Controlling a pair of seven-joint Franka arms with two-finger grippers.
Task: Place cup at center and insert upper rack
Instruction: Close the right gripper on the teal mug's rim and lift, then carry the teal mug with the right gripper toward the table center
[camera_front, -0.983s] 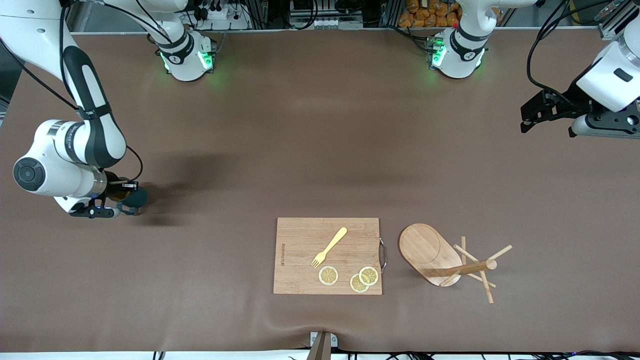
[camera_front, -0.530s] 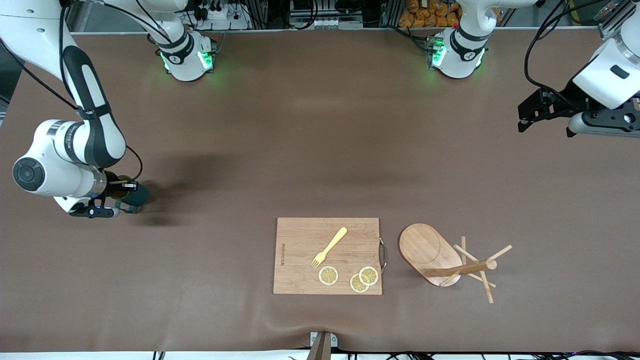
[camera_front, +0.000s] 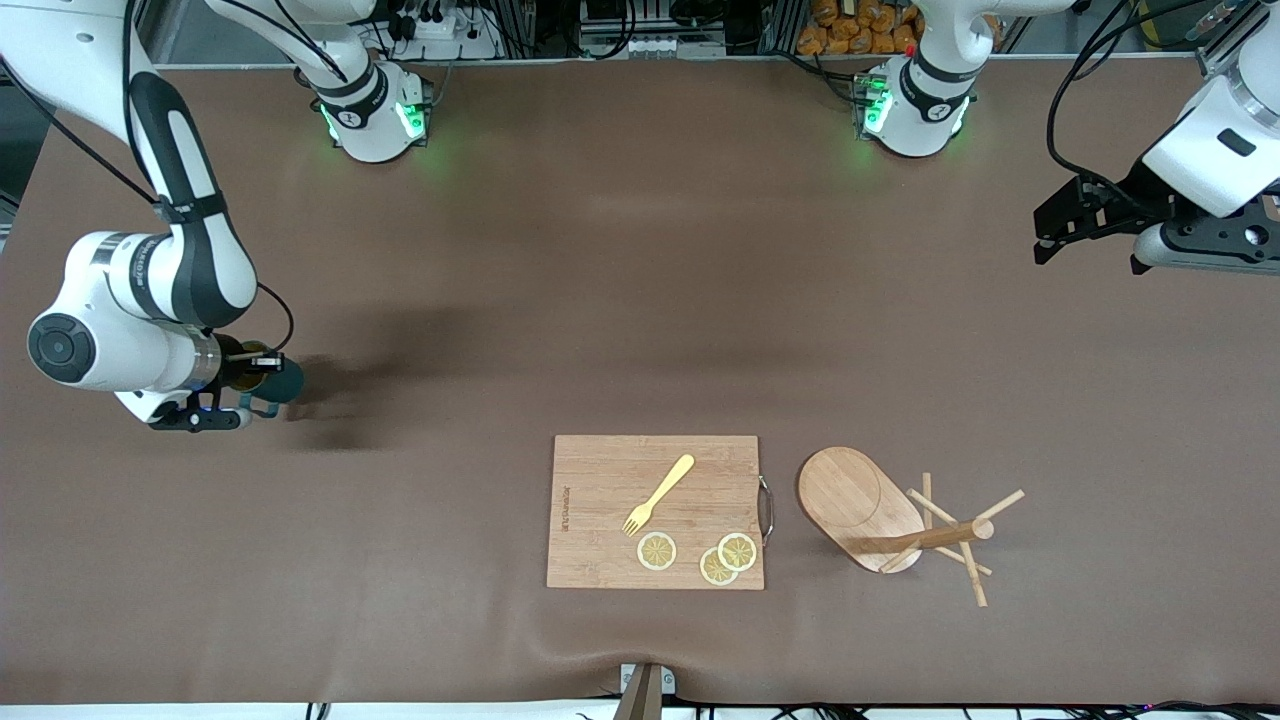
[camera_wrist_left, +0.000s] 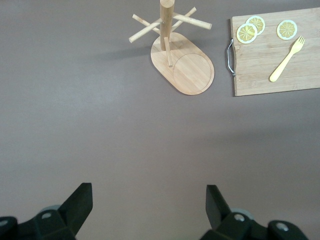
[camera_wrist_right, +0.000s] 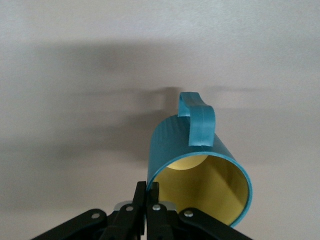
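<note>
The teal cup (camera_front: 278, 381) with a yellow inside hangs tilted just above the table at the right arm's end. My right gripper (camera_front: 252, 378) is shut on it. In the right wrist view the fingers (camera_wrist_right: 148, 186) pinch the rim of the cup (camera_wrist_right: 172, 140), one inside and one outside, and the handle (camera_wrist_right: 198, 122) points away from them. The upper rack (camera_front: 935, 538), a bamboo mug tree, stands on its oval base (camera_front: 850, 490) beside the cutting board. My left gripper (camera_front: 1042, 238) waits open in the air over the left arm's end of the table; in the left wrist view (camera_wrist_left: 147, 195) nothing is between its jaws.
A bamboo cutting board (camera_front: 600, 540) lies toward the front camera, with a yellow fork (camera_front: 660, 493) and three lemon slices (camera_front: 657, 551) on it. The left wrist view shows the mug tree (camera_wrist_left: 187, 70) and the board (camera_wrist_left: 280, 80) farther off.
The right gripper has risen a little with the cup and drifted slightly toward the table's middle. The left gripper shifted slightly, then held still.
</note>
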